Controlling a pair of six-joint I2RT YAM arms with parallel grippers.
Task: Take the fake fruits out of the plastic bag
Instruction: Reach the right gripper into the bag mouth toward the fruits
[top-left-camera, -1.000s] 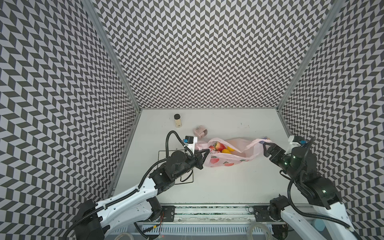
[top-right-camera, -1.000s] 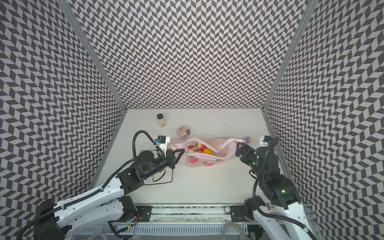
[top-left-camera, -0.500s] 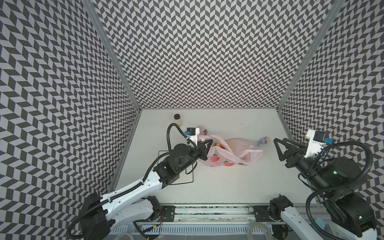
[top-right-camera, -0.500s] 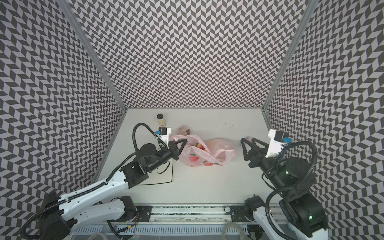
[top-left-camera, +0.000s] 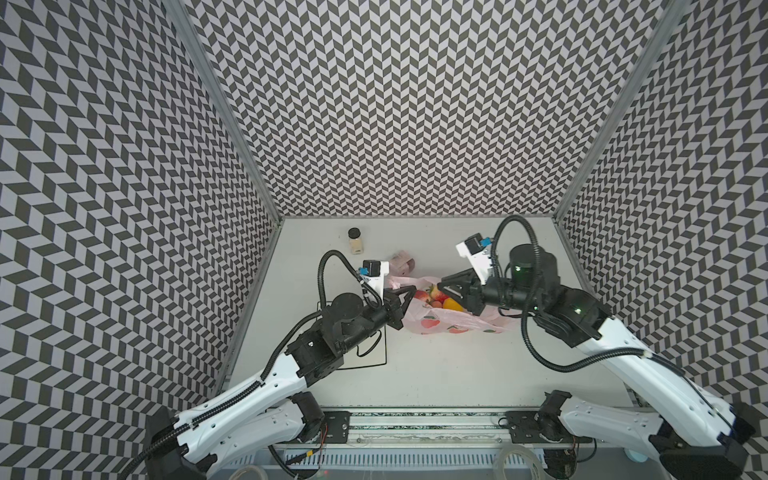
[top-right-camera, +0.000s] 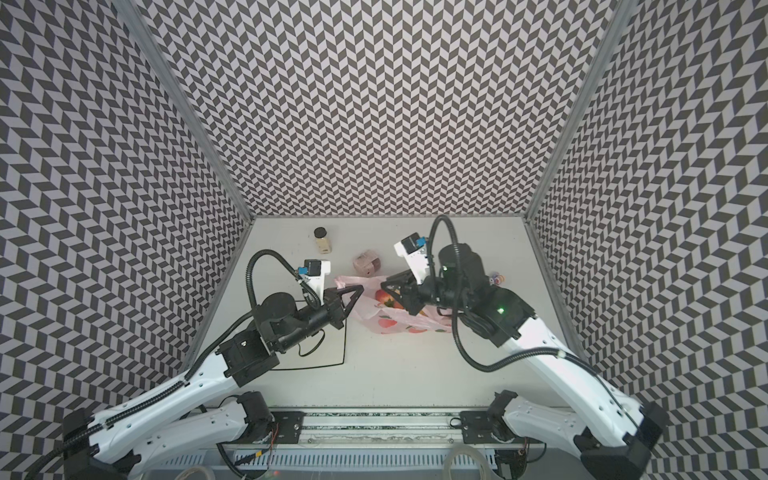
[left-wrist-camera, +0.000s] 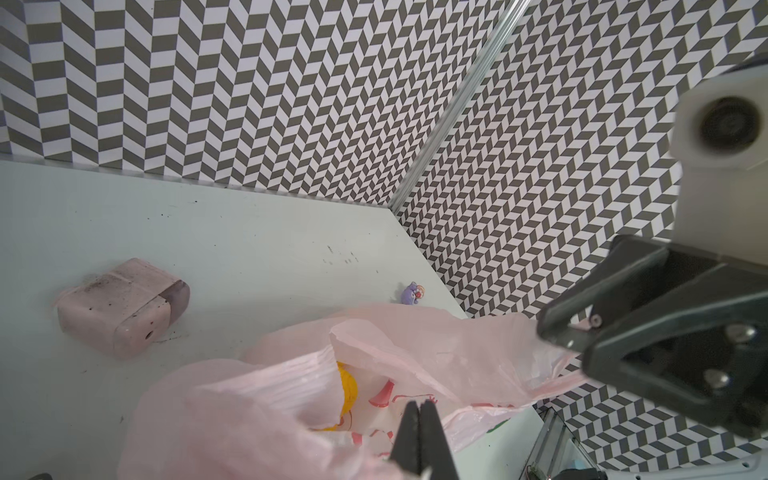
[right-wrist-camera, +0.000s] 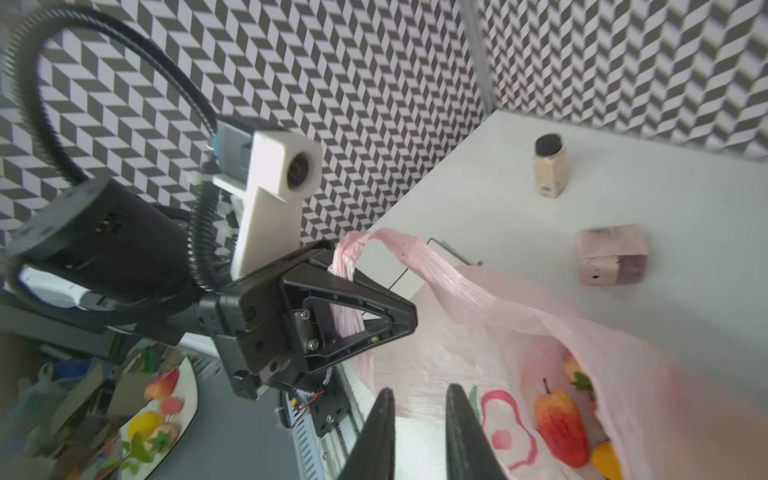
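Observation:
The pale pink plastic bag (top-left-camera: 453, 326) (top-right-camera: 399, 322) lies crinkled mid-table with its mouth open. Inside it show fake fruits: a red one (top-left-camera: 422, 296), a yellow-orange one (top-left-camera: 452, 305), and in the right wrist view a red-yellow pear shape (right-wrist-camera: 561, 428). A yellow fruit (left-wrist-camera: 347, 386) shows through the plastic. My left gripper (top-left-camera: 409, 293) (left-wrist-camera: 419, 405) is shut on the bag's loop handle (right-wrist-camera: 374, 245) and holds it up. My right gripper (top-left-camera: 442, 286) (right-wrist-camera: 417, 399) hovers at the opposite rim of the mouth, a narrow gap between its fingers and nothing seen pinched.
A beige bottle with a black cap (top-left-camera: 355, 242) stands at the back left. A pink-beige box (top-left-camera: 402, 262) lies just behind the bag. A small purple toy figure (top-right-camera: 496, 278) sits at the right. The black-rimmed square plate (top-left-camera: 385, 345) lies under my left arm.
My right arm drew back from the bag's right end, then swung in to the bag's mouth while its jaws narrowed. The bag bunched toward my left gripper, which kept its hold.

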